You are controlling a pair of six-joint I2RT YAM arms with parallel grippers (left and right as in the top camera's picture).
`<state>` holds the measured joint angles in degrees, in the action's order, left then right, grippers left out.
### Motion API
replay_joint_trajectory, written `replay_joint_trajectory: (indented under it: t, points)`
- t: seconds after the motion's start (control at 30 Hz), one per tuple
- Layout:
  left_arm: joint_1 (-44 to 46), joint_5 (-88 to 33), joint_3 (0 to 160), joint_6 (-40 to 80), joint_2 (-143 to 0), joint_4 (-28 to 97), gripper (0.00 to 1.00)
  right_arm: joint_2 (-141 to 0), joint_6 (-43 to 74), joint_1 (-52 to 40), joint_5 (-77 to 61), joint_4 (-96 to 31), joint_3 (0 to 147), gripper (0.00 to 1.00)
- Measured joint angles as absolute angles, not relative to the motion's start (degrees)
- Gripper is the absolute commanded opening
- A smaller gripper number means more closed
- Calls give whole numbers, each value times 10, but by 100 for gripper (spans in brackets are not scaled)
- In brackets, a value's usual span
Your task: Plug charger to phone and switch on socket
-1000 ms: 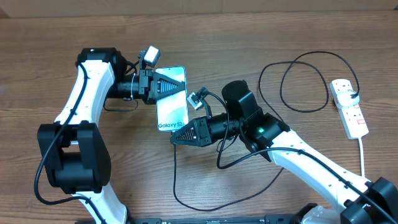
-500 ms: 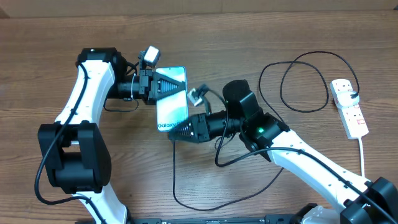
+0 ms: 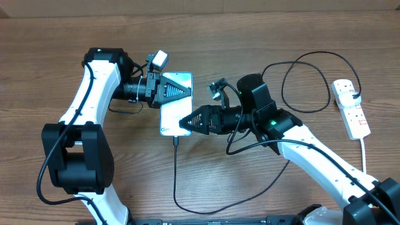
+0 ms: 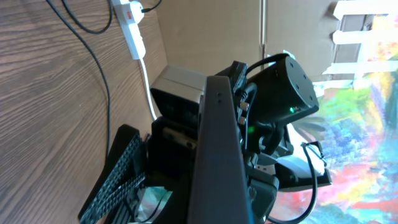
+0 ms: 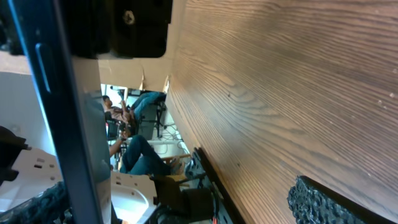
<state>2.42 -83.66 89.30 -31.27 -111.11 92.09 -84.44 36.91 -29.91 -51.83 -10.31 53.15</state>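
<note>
With your left gripper [image 3: 178, 92] clamped on the phone [image 3: 171, 115] and your right gripper [image 3: 184, 123] jaws apart beside it, a snagged charger [image 3: 175, 169] could unseat its connector.

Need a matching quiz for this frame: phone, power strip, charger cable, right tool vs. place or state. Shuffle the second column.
1. slim smartphone with light-blue screen
2. white oblong power strip
3. thin black charger cable
4. right tool

a. open, at the phone's lower corner
b. far right in the overhead view
c. gripped in the left tool
d. trails from the phone's lower end, then loops

Pairs: 1-c, 2-b, 3-d, 4-a
</note>
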Motion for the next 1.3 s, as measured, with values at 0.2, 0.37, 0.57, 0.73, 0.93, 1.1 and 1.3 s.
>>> replay_joint_trajectory:
  t: [0.2,0.37,0.57,0.73,0.93,1.1,1.3]
  points:
    - [33,-821,893,-313,-1111,916,4,-844,342,-285,-528,-130,531,100]
    - [49,-813,893,-313,-1111,915,4,-844,332,-281,-535,-135,531,100]
    - [67,-811,893,-313,-1111,915,4,-844,325,-281,-538,-135,531,100]
    - [69,-812,893,-312,-1111,915,4,-844,320,-275,-548,-136,531,100]
    - [86,-814,893,-312,-1111,917,4,-844,310,-249,-575,-136,531,100]
    - [107,-817,893,-308,-1111,913,4,-844,287,-236,-613,-134,531,95]
    - [124,-818,893,-303,-1111,903,4,-844,276,-236,-635,-133,531,82]
